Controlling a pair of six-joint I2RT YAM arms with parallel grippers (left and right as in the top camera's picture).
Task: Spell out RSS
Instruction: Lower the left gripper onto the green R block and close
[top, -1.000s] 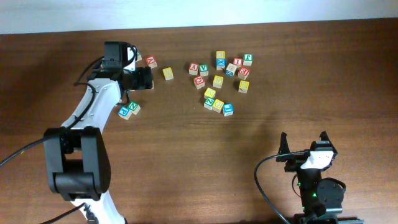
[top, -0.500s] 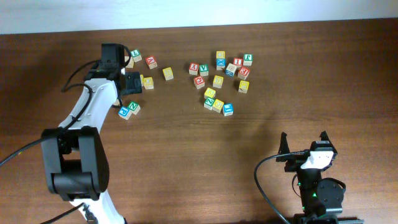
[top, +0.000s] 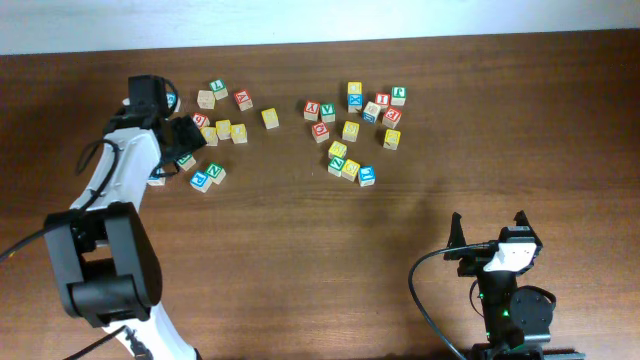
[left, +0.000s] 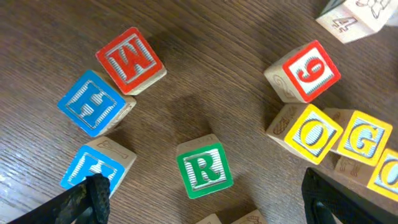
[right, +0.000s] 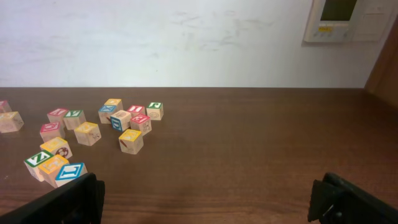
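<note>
The small wooden cube with a green R on a pale face (left: 204, 169) lies flat on the brown wooden table (top: 300, 250), R face up. In the left wrist view the letter reads upright, its head toward the top of the frame and leaning slightly to the left. Being a cube, it has no longer side. It sits between the two dark fingers of the left claw (left: 202, 186), which stand wide apart with clear table on either side of the cube; neither finger touches it.

To its upper left lie a red-faced W cube (left: 130, 60) and a blue-faced H cube (left: 93, 102), close together, with another blue-faced cube (left: 99, 167) partly behind the left finger. To the right are a red-faced cube bearing a 6 or a 9 (left: 305, 71), a yellow-faced O cube (left: 308, 134) and a yellow-faced G cube (left: 360, 140), the last two touching.

From overhead, a looser cluster of mixed cubes (top: 355, 130) lies further right along the table; several have yellow faces, but their letters are too small to read.

The right claw (top: 489, 226) is near the table's front edge, well apart from every cube, fingers spread wide and empty.
</note>
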